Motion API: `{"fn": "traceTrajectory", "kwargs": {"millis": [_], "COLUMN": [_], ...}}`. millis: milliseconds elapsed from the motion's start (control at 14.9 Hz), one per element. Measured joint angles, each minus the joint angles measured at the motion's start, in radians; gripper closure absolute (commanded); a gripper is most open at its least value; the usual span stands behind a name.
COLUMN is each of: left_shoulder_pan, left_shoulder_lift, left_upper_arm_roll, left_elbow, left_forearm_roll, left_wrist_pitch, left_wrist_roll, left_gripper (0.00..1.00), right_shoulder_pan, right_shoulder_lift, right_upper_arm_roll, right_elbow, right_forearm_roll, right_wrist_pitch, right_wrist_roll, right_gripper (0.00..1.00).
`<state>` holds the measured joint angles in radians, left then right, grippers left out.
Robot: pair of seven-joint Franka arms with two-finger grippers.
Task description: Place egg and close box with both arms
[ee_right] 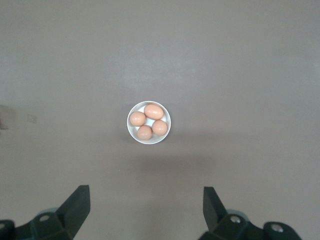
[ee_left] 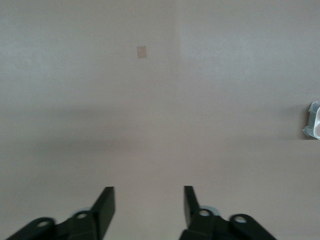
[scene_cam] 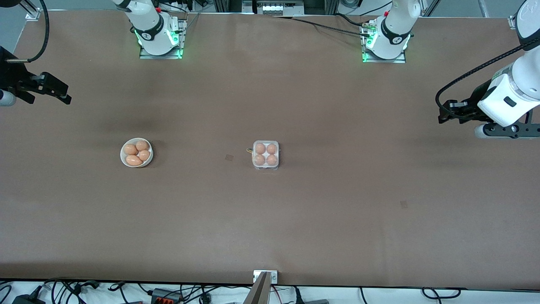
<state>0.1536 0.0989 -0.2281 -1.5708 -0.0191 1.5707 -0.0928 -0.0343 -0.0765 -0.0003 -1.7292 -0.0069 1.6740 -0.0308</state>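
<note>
The clear box [scene_cam: 265, 155] stands mid-table with an egg [scene_cam: 260, 148] in every cell; its lid looks to lie flat over them. Only its edge [ee_left: 313, 121] shows in the left wrist view. The white bowl [scene_cam: 136, 152] toward the right arm's end holds several more eggs and also shows in the right wrist view [ee_right: 149, 122]. My left gripper [scene_cam: 442, 115] is open and empty, up over bare table at the left arm's end [ee_left: 148, 200]. My right gripper [scene_cam: 66, 96] is open and empty, up at the right arm's end [ee_right: 146, 200].
Two small tape patches lie on the brown table, one beside the box [scene_cam: 229, 157] and one nearer the front camera toward the left arm's end [scene_cam: 403, 204]. A metal bracket [scene_cam: 265, 276] sits at the table's front edge.
</note>
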Motion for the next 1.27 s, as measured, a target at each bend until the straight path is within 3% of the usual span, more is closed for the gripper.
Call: {"fn": "traceTrajectory", "kwargs": {"millis": [1272], "left_shoulder_pan": [0.001], "left_shoulder_lift": [-0.003], "left_upper_arm_roll": [-0.016], "left_elbow": [0.023], "left_forearm_roll": [0.000], "left_wrist_pitch": [0.016], "left_wrist_roll": [-0.017], "left_gripper": [0.00], "right_shoulder_pan": [0.000], "right_shoulder_lift": [0.005], "right_upper_arm_roll": [0.000], "right_elbow": [-0.004], "right_forearm_roll": [0.000], "right_wrist_pitch": [0.000], "right_wrist_roll": [0.000], "right_gripper": [0.00]}}
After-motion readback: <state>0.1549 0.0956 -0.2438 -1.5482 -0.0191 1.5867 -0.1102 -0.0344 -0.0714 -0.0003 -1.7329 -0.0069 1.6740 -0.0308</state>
